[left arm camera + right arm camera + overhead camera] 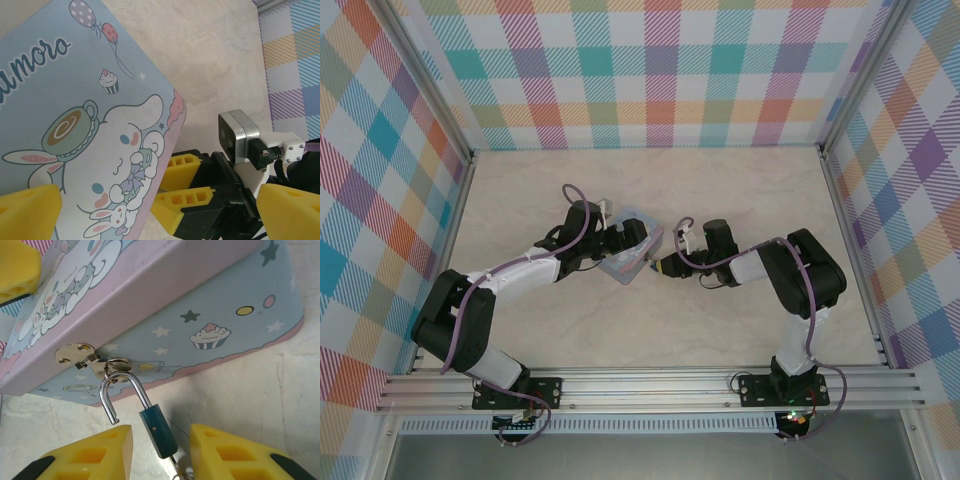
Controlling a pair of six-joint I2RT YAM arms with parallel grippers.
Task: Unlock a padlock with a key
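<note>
The padlock [157, 432] has a small teal body and a silver shackle that is swung open. The shackle hangs hooked through the ring of the hasp [80, 354] on the pale blue cartoon tin [220, 305]. The key [176, 469], thin and silvery, sticks out of the bottom of the lock body. My right gripper [161, 452] straddles the lock body, its yellow fingers a gap away on either side, touching nothing. My left gripper [160, 215] is spread wide by the tin [75, 125]; one finger [25, 212] lies at the lid, the other well off its edge.
The tin [632, 250] sits mid-table between the left gripper [618, 245] and the right gripper [660, 266], which face each other closely. The right gripper [167, 192] fills the lower middle of the left wrist view. Checked walls enclose the marble-look tabletop [720, 200].
</note>
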